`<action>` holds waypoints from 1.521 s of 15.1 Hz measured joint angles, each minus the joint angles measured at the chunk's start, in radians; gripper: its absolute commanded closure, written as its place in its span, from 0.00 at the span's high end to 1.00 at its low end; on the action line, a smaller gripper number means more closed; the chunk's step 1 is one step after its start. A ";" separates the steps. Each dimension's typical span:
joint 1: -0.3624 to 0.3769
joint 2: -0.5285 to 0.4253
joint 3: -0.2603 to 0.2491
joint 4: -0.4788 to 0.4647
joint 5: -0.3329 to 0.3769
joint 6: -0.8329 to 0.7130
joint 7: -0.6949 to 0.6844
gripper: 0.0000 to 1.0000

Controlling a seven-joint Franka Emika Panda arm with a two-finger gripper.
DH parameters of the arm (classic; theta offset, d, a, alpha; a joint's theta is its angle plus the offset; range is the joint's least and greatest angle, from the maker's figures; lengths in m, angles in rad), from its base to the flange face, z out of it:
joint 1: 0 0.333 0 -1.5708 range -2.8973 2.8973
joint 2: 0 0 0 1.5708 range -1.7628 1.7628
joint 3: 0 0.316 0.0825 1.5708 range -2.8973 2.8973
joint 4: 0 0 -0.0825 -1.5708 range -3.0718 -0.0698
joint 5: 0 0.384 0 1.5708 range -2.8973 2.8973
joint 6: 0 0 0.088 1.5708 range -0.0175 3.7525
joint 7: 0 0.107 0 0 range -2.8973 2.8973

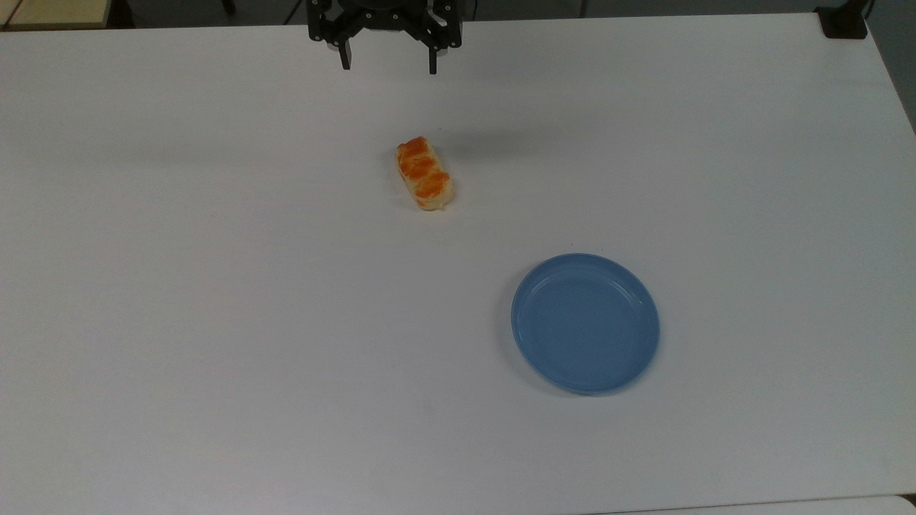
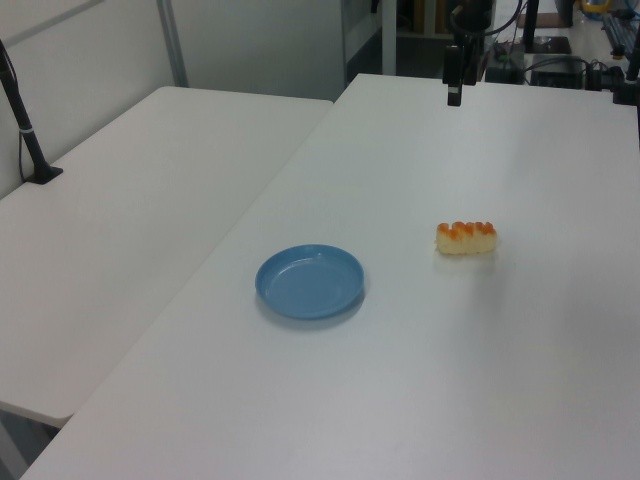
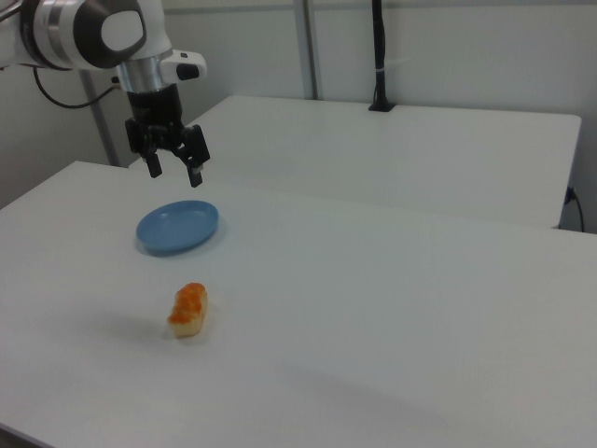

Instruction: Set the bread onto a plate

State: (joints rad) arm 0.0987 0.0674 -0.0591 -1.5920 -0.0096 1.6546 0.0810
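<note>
A wide white desk [image 1: 215,322] carries the scene. A second white desk [image 2: 130,220] stands just beside it, on the left view's left. A black pole [image 2: 25,130] rises from partway along this second desk's outer edge.

You had no readable text, label, brand, number or sign anywhere in these views.
</note>
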 measured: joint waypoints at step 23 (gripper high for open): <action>-0.001 0.002 0.006 0.000 0.000 0.000 -0.038 1.00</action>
State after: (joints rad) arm 0.0980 0.0699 -0.0535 -1.5922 -0.0094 1.6546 0.0435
